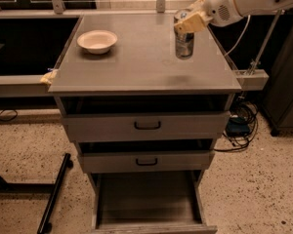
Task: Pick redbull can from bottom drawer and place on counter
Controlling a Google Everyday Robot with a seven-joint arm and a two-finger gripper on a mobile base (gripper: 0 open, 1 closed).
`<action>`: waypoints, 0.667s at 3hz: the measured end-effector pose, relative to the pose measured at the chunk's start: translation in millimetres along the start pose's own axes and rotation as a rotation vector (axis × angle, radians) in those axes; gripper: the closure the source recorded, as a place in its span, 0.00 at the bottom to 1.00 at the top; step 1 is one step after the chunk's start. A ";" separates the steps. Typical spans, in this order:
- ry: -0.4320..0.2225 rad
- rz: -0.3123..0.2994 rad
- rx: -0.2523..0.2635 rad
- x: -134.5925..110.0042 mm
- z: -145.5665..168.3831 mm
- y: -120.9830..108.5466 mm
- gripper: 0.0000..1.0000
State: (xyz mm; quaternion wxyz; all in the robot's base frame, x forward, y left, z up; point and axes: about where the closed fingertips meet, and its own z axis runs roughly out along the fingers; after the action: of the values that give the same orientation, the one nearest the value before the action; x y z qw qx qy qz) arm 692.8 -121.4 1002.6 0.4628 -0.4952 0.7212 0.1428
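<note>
The redbull can (184, 43) is upright over the right rear part of the counter (136, 67); I cannot tell whether its base touches the top. My gripper (187, 22) comes in from the upper right on the white arm and is shut around the can's top. The bottom drawer (146, 199) is pulled out and shows only its bare grey floor.
A white bowl (97, 41) sits on the counter's left rear. A yellow scrap (49, 77) lies at the counter's left edge. The two black-handled drawers (146, 126) stand slightly open. Cables (239, 128) lie on the floor at right, a black bar (56, 194) at lower left.
</note>
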 end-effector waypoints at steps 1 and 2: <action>-0.060 0.053 0.003 -2.2 15.2 -21.7 1.00; -0.090 0.126 -0.001 6.3 25.1 -33.3 1.00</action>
State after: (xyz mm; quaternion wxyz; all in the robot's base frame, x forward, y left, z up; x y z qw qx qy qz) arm 733.7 -124.0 992.6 0.4844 -0.4422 0.7294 0.1942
